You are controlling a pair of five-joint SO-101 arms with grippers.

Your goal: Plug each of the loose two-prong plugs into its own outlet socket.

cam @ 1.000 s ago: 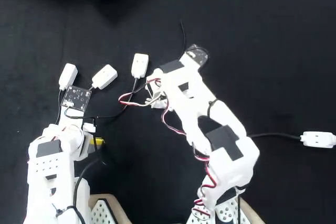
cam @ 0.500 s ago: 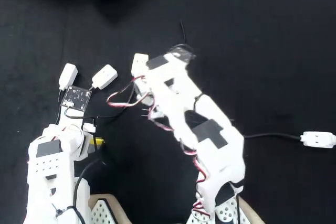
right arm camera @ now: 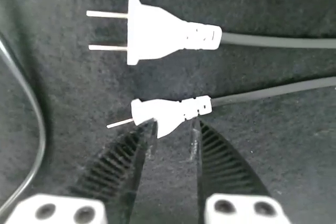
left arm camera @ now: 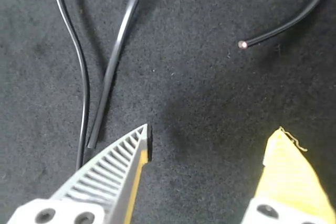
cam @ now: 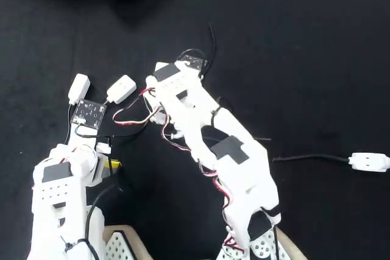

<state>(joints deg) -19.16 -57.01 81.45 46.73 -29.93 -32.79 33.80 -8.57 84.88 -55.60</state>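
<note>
Right end effector point(right arm camera: 172, 129) at a two-prong plug point(right arm camera: 168, 113), fingers apart.
Its fingers sit at the near edge of the white plug, which lies on its side on the black tabletop point(right arm camera: 294, 150), and are not clamped on it. A second plug point(right arm camera: 157, 31) lies flat just beyond. The left end effector point(left arm camera: 210, 135) hangs spread above black cables point(left arm camera: 127, 24). One outlet socket point(cam: 122, 89) lies near the left arm, and a far socket point(cam: 369, 161) lies well apart from it.

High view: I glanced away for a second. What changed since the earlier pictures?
The right arm swung left; its part-open gripper is at a plug's near edge. The left arm and the white connector at the right edge stayed put.
</note>
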